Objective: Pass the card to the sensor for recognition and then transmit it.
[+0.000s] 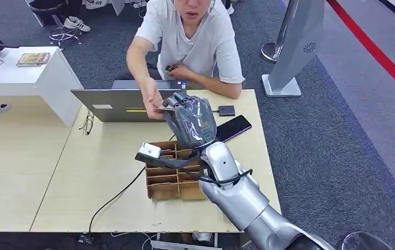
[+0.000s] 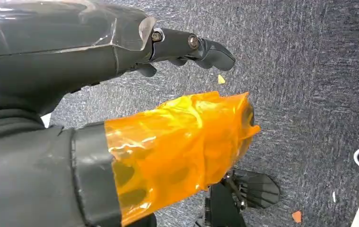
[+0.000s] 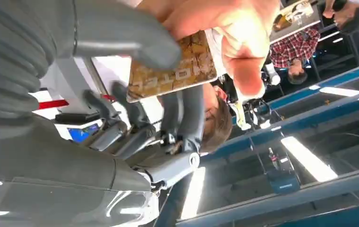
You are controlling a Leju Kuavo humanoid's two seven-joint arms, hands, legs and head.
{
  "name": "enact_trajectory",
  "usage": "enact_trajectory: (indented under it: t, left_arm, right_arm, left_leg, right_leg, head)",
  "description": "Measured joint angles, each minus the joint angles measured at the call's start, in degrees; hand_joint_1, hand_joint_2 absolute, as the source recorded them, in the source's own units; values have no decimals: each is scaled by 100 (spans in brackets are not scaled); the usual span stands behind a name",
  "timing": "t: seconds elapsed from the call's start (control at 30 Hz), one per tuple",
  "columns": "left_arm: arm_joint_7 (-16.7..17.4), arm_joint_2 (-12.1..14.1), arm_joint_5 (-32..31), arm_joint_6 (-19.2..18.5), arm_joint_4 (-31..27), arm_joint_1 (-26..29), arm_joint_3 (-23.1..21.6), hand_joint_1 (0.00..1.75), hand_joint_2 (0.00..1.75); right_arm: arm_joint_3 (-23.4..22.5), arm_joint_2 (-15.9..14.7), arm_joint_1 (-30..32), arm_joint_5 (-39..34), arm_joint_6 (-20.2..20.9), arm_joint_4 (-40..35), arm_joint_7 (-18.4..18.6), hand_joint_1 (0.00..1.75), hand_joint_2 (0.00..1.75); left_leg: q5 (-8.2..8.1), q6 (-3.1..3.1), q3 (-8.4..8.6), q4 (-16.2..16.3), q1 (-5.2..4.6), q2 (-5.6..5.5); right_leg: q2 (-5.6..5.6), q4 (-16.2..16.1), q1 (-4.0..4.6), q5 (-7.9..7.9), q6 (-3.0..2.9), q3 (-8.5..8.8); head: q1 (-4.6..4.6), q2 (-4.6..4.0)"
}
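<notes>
right hand (image 1: 189,117): thumb and fingers pinch card (image 3: 172,71), person's hand (image 1: 152,101) gripping it at 9 o'clock. left hand (image 2: 120,61): fingers apart, holding nothing, above carpet (image 2: 310,71).

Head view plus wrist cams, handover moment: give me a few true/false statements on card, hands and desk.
1. The right robot hand holds the card while a person's hand grasps it too. True.
2. The laptop is closed flat. False: it stands open.
3. A black phone lies on the desk beside the right arm. True.
4. The left robot hand holds a card. False: it hangs empty over carpet.
5. The cardboard organizer sits on the floor. False: it's on the desk.
</notes>
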Motion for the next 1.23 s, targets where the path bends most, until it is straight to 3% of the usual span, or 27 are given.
enact_trajectory:
  t: [1.23]
  left_arm:
    - [7, 24, 164, 13, 15, 7, -114, 0, 0]
  right_arm:
    - [-13, 0, -8, 278, 155, -81, 151, 0, 0]
  left_leg:
    - [0, 0, 0, 0, 0, 0]
  right_leg:
    - [0, 0, 0, 0, 0, -1]
  head:
    - [0, 0]
